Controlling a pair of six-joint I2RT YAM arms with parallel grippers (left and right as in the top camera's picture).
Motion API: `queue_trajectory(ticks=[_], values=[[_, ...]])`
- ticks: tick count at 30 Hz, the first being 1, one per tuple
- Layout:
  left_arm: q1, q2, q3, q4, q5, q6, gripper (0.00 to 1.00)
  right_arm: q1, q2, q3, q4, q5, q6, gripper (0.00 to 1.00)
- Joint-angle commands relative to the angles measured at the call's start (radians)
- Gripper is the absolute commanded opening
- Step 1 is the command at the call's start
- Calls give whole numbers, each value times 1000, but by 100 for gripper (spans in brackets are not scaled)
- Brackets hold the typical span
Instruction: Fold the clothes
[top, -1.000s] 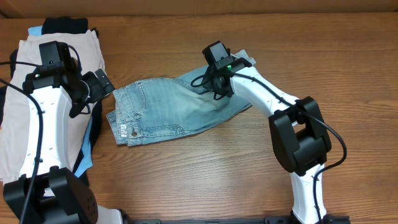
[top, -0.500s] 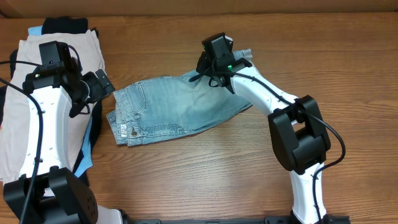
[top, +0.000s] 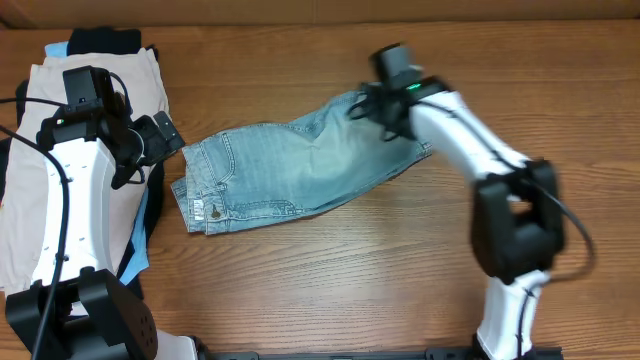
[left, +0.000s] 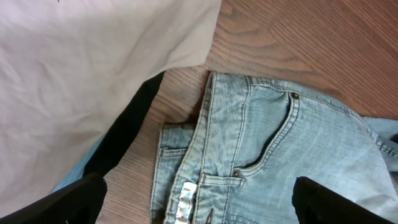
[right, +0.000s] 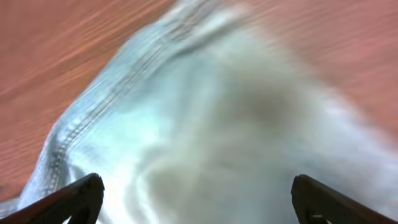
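The clothes, a pair of faded light-blue denim shorts (top: 300, 165), lie flat mid-table with the waistband to the left and a leg stretched out to the right. My right gripper (top: 368, 108) hovers over that leg's far end, open, with blurred denim (right: 217, 124) beneath its spread jaws (right: 199, 202) and nothing held. My left gripper (top: 160, 140) is open just left of the waistband. In the left wrist view the pocket and waistband (left: 261, 149) lie between and beyond its wide fingertips (left: 68, 199).
A pile of other garments fills the table's left side: a beige one (top: 40, 170), a black one (top: 105, 40) and a blue edge. The beige cloth (left: 81, 62) and a black strip (left: 124, 137) lie close to the shorts' waistband.
My right gripper has opened and let go of the leg hem, swinging right. The leg now lies spread farther right. The left arm has not moved.
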Motion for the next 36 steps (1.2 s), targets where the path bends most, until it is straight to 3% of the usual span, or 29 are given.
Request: queue_trajectory(ticks=[1,4,9,19,24,25,28,36], values=[[-8,8,16,4,-7,26,99,-110,-111,27,-114,-19,-8,100],[-8,8,16,10,-7,26,99,-177,-86,-10,-155,-89,-80,100],[-8,8,16,27,-3,19,100,-220,-32,-91,-128,-123,-73,91],[-7,8,16,59,-3,18,100,-206,5,-192,-27,-143,-47,68],[-8,8,16,61,-2,6,100,-207,5,-220,22,-142,-47,32],[-8,8,16,58,4,6,100,-210,5,-220,21,-141,-48,17],[-8,8,16,49,5,7,100,-227,5,-219,4,-135,-47,6],[-47,10,5,0,24,7,100,-420,5,-219,-142,-131,-44,4]])
